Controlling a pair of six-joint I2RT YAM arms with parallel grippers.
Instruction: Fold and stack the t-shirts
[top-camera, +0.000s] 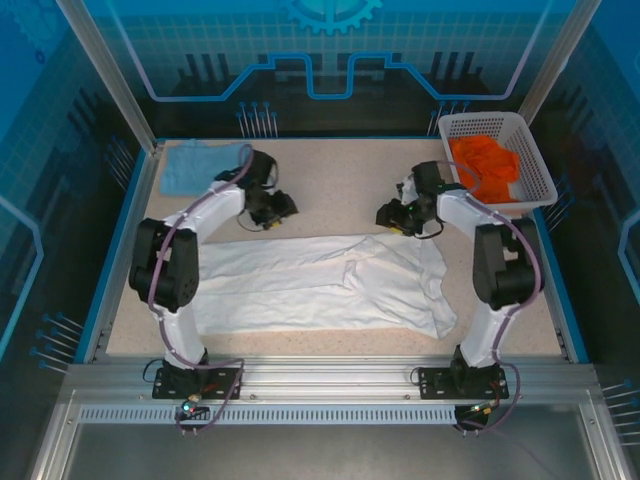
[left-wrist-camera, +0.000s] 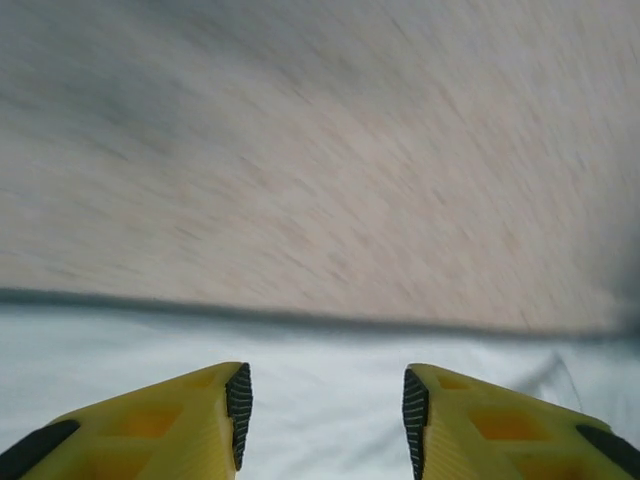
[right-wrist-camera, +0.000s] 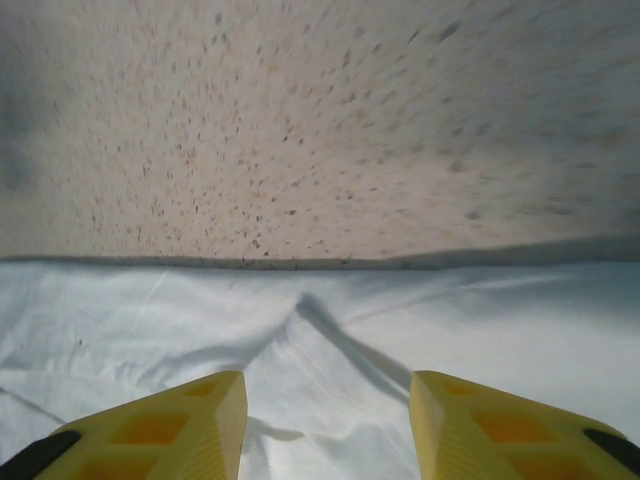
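With the left end effector (left-wrist-camera: 325, 400) and the right end effector (right-wrist-camera: 328, 400) half open and empty, one should grip the white t-shirt (top-camera: 310, 285) evenly (both sides together) for a straight fold.

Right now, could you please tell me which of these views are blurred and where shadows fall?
Left wrist view: the table is streaked with motion blur, while the left pincer looks sharp. Right wrist view: table speckles smear slightly, and a dark shadow follows a crease in the white t-shirt ahead of the right pincer. Top external view: sharp, evenly lit.
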